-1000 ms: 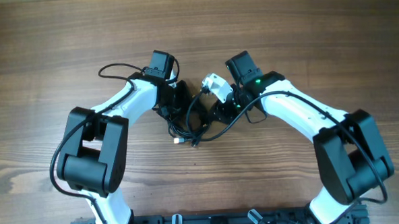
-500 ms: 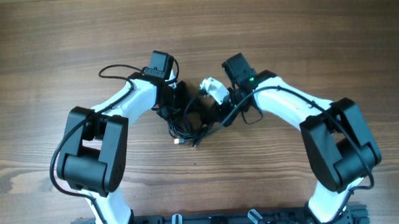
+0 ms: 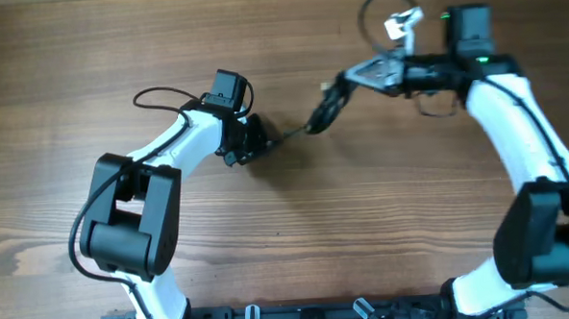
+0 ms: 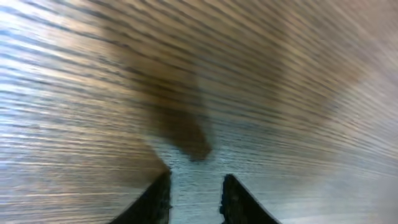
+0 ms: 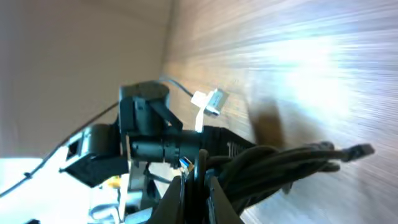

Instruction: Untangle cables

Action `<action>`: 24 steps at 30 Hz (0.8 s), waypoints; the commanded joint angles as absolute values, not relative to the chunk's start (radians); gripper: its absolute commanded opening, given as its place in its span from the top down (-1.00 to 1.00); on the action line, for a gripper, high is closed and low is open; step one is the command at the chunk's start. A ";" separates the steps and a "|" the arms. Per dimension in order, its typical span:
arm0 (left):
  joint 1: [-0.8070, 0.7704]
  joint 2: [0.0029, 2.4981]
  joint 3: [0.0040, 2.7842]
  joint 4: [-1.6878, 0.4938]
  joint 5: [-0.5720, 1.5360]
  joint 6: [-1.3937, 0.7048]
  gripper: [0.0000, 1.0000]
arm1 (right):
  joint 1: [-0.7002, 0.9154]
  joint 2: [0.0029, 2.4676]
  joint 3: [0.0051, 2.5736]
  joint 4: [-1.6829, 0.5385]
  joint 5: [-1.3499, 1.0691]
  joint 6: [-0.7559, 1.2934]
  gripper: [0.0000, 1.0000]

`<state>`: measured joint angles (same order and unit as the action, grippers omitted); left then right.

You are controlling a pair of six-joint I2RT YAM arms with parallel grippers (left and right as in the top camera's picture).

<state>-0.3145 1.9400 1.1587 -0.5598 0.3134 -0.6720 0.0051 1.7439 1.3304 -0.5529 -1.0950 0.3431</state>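
The cables (image 3: 323, 108) are a black bundle hanging from my right gripper (image 3: 344, 80), which is shut on them above the back of the table. In the right wrist view a black cord is pinched between the right gripper (image 5: 194, 183) fingers, and the rest of the cables (image 5: 280, 168) trail to the right, plug ends just above the wood. One thin strand (image 3: 288, 135) stretches from the bundle toward my left gripper (image 3: 255, 142), low over the table centre. In the left wrist view the left gripper (image 4: 196, 190) jaws stand apart with only blurred table between them.
The wooden table (image 3: 288, 236) fills the overhead view. A white tag (image 3: 404, 24) and a thick wire loop (image 3: 379, 6) belong to the right arm. The left arm's own wire (image 3: 157, 96) loops out at its back left.
My right gripper has shut on the cable bundle and carried it up and to the back right, off the table centre. The left arm has hardly moved; one strand now runs toward it.
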 commanded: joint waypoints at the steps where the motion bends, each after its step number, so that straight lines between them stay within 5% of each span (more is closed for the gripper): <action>1: -0.299 1.996 1.111 -0.607 0.129 -0.659 0.77 | -0.028 1.721 1.348 -0.645 -1.082 0.275 0.91; 2: -0.291 1.996 1.111 -0.611 0.129 -0.659 0.92 | -0.025 1.721 1.348 -0.673 -1.068 0.250 0.91; 5: -0.228 1.982 1.119 -0.614 0.250 -0.578 0.92 | 0.002 1.721 1.348 -0.720 -1.081 0.209 0.91; 9: -0.068 1.909 1.127 -0.593 0.919 -0.390 0.76 | 0.007 1.721 1.348 -0.704 -1.126 0.315 0.92; 12: 0.003 1.899 1.127 -0.571 1.235 -0.286 -0.31 | 0.032 1.722 1.348 -0.661 -1.105 0.366 0.91; 15: 0.003 1.899 1.127 -0.580 1.089 -0.284 -0.57 | 0.156 1.724 1.346 -0.656 -0.952 0.290 0.91; 20: -0.027 1.899 1.127 -0.625 0.954 -0.285 -0.59 | 0.298 1.736 1.322 -0.723 -0.491 0.209 0.91; 24: -0.041 1.899 1.127 -0.637 0.903 -0.300 -0.55 | 0.297 1.765 1.294 -0.760 -0.403 0.182 0.91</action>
<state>-0.0288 1.9221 1.1339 -0.6312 0.9569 -0.3115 0.3019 1.7374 1.3262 -0.7490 -0.5491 0.2222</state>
